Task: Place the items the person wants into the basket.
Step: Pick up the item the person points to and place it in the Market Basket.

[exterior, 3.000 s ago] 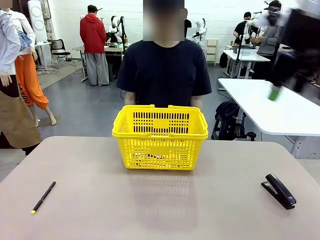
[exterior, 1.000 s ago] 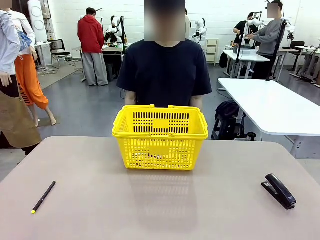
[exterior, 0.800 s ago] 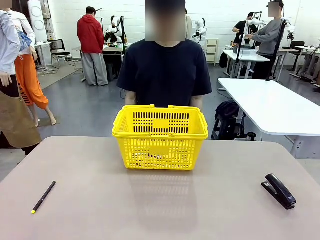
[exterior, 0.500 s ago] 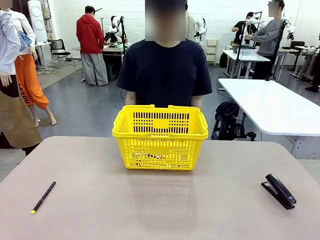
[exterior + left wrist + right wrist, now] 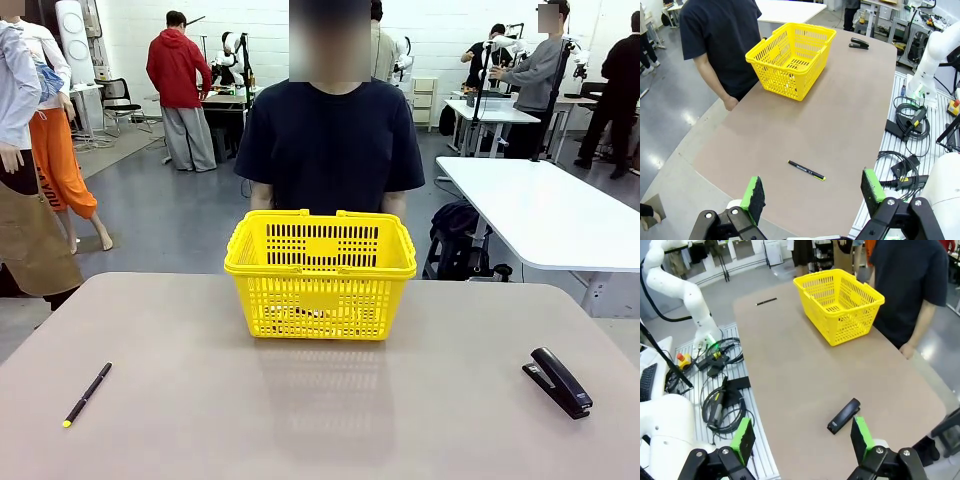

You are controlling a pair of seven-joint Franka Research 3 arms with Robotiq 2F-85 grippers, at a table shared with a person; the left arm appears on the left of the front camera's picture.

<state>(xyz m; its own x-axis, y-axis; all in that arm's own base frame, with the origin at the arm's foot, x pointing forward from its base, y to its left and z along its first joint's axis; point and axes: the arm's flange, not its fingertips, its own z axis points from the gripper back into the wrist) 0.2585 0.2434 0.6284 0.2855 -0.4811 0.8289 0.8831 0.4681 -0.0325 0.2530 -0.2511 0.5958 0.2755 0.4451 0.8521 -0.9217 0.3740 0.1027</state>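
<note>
You are at what looks like the close of the task, or a pause in it. The bright yellow plastic shopping basket with slotted walls [image 5: 320, 275] sits in the centre of the front view, on the far half of the beige table [image 5: 320, 420], just in front of the person in a dark navy T-shirt [image 5: 330, 145]. Dark shapes show faintly through its lattice; you cannot tell what they are.

On the open tabletop you find a thin black pen with a yellow tip [image 5: 87, 394] at lower left and a black stapler [image 5: 558, 381] at lower right. Your next move probably calls for waiting on the person's cue.

In the left wrist view, the left gripper [image 5: 815, 192] hangs high with its fingers wide apart, the basket far off at upper centre. In the right wrist view, the right gripper [image 5: 802, 434] is likewise spread and empty, the basket well apart at top centre.
</note>
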